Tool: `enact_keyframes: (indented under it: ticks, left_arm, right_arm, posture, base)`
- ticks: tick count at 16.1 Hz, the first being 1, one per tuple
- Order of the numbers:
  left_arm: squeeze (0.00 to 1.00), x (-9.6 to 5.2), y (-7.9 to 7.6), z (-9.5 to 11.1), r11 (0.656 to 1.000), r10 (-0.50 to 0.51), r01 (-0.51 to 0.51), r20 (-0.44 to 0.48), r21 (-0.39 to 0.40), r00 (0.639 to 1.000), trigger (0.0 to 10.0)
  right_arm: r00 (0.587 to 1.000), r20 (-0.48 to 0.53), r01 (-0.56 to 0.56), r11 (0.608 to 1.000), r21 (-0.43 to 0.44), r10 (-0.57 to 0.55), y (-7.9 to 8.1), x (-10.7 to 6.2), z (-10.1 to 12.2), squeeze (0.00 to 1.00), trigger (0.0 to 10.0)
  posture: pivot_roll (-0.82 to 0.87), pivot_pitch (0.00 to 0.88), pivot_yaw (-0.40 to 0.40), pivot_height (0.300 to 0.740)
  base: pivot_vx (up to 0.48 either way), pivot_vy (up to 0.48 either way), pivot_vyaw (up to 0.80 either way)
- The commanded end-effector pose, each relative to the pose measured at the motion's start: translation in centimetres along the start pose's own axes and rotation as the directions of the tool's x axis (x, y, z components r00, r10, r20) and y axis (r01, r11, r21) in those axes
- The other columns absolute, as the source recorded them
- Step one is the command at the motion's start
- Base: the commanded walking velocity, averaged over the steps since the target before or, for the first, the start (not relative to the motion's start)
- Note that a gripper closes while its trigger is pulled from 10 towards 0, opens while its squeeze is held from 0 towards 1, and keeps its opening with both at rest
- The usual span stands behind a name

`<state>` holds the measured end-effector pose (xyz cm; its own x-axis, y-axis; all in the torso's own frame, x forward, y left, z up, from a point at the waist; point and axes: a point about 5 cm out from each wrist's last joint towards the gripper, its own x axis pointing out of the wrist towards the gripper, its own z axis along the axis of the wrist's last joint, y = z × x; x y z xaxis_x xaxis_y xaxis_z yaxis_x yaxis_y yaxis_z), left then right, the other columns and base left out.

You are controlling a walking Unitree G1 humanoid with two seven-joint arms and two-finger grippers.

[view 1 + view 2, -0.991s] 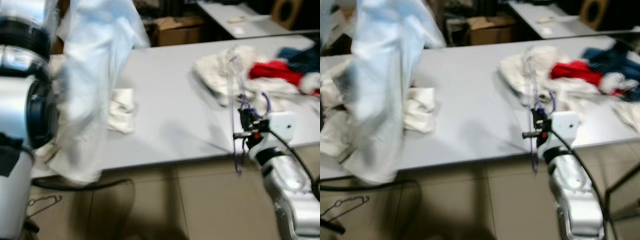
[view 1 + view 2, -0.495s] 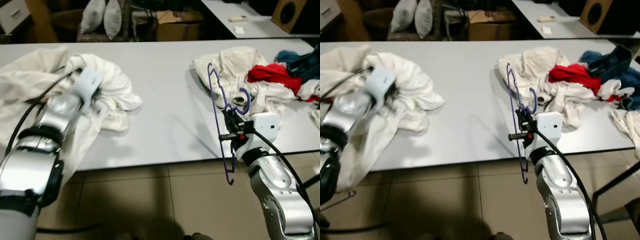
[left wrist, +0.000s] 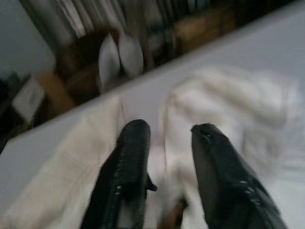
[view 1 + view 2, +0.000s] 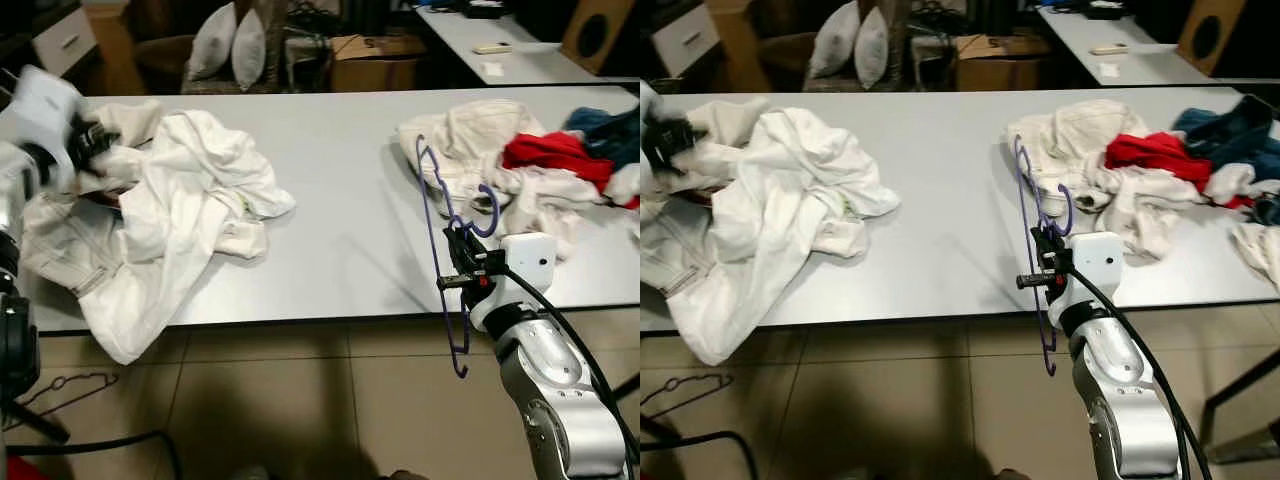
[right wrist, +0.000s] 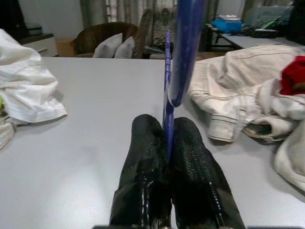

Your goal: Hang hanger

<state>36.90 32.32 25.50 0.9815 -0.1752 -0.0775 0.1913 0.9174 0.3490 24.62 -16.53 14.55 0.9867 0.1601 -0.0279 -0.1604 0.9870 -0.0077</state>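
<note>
A purple hanger (image 4: 432, 215) stands upright at the table's front edge, its lower end hanging below the tabletop. My right gripper (image 4: 460, 258) is shut on the hanger's wire near the hook; in the right wrist view the wire (image 5: 183, 57) rises from between the closed fingers (image 5: 143, 157). A crumpled white garment (image 4: 190, 190) lies heaped on the left part of the table. At the heap's far left edge is my left gripper (image 4: 85, 140), blurred. The left wrist view shows its fingers (image 3: 131, 157) apart over white cloth.
The long grey table (image 4: 330, 200) also carries a pile of cream, red (image 4: 545, 150) and blue clothes at the right. A wire hanger (image 4: 70, 385) lies on the tiled floor at the left. Pillows (image 4: 235, 45), a cardboard box (image 4: 375, 65) and a second table (image 4: 500, 45) stand behind.
The left arm, which held the white garment up a second ago, has lowered it onto the table and drawn back to the far left. The right gripper still holds the hanger, hardly moved.
</note>
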Motion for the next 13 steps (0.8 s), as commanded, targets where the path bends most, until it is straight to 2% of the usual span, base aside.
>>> enact_keyframes:
  ticks: [1,2,3,4,5,6,7,8,10,11,13]
  left_arm:
    - [0.5,0.9,-2.0,0.9,0.995,-0.072,0.08,0.132,-0.058,0.989,10.0]
    - [0.25,1.5,-4.4,0.7,0.979,-0.126,0.155,0.206,-0.133,0.97,10.0]
    - [0.17,2.0,-7.6,0.1,0.958,-0.098,0.169,0.29,-0.233,0.952,10.0]
    - [0.16,2.1,-9.5,-0.5,0.936,-0.077,0.175,0.307,-0.305,0.949,10.0]
    - [0.16,1.7,-12.9,-1.9,0.937,-0.049,0.149,0.303,-0.317,0.952,10.0]
    - [0.17,1.3,-15.5,-2.9,0.934,-0.044,0.136,0.271,-0.33,0.961,10.0]
    - [0.17,1.0,-16.7,-3.4,0.94,-0.049,0.132,0.26,-0.314,0.964,10.0]
    - [0.18,0.4,-18.6,-4.2,0.942,-0.069,0.141,0.235,-0.305,0.97,10.0]
    - [0.18,-0.1,-19.6,-4.7,0.949,-0.066,0.129,0.217,-0.287,0.974,10.0]
    - [0.18,-0.5,-20.4,-4.6,0.964,-0.095,0.143,0.211,-0.223,0.973,10.0]
    - [0.18,-0.9,-20.4,-4.3,0.964,-0.054,0.105,0.206,-0.245,0.977,10.0]
  right_arm:
    - [1.0,0.019,0.011,1.0,-0.009,-0.01,0.0,0.0,0.4,0.0,10.0]
    - [1.0,0.015,0.023,1.0,-0.017,-0.023,-0.1,0.1,0.4,0.0,10.0]
    - [0.999,0.019,0.03,0.998,-0.048,-0.029,0.0,0.1,0.6,0.0,10.0]
    - [0.999,0.024,0.038,0.996,-0.076,-0.036,-0.1,0.1,0.9,0.0,10.0]
    - [0.999,0.011,0.047,0.991,-0.127,-0.046,-0.3,0.0,1.3,0.0,10.0]
    - [0.999,0.025,0.052,0.981,-0.189,-0.048,-0.6,0.0,1.8,0.0,10.0]
    - [0.999,0.01,0.05,0.977,-0.207,-0.049,-0.8,0.0,1.9,0.0,10.0]
    - [0.999,-0.021,0.039,0.966,-0.254,-0.046,-1.0,0.0,1.9,0.0,10.0]
    - [0.998,-0.055,0.02,0.961,-0.276,-0.037,-1.1,0.0,1.8,0.0,10.0]
    - [0.994,-0.062,0.064,0.956,-0.288,-0.085,-1.4,0.1,1.5,0.0,10.0]
    - [0.987,-0.044,0.138,0.953,-0.269,-0.155,-1.9,0.3,1.5,0.0,10.0]
  posture:
    - [-0.02,0.0,0.062,0.74]
    - [-0.03,0.0,0.063,0.74]
    - [-0.04,0.0,0.057,0.74]
    - [-0.05,0.0,0.052,0.74]
    - [-0.05,0.0,0.036,0.74]
    - [-0.05,0.0,0.023,0.74]
    - [-0.06,0.0,0.015,0.74]
    - [-0.06,0.0,0.003,0.74]
    - [-0.05,0.0,-0.017,0.74]
    - [-0.05,0.0,-0.024,0.74]
    - [-0.05,0.0,-0.016,0.74]
  base:
    - [0.0,0.0,0.0]
    - [0.0,0.0,0.0]
    - [0.0,0.0,0.0]
    - [0.0,0.0,0.0]
    - [0.0,0.0,0.0]
    - [0.0,0.0,0.0]
    - [0.0,0.0,0.0]
    - [0.0,-0.262,0.0]
    - [0.0,-0.338,0.0]
    - [0.0,-0.364,0.0]
    - [0.0,-0.375,0.0]
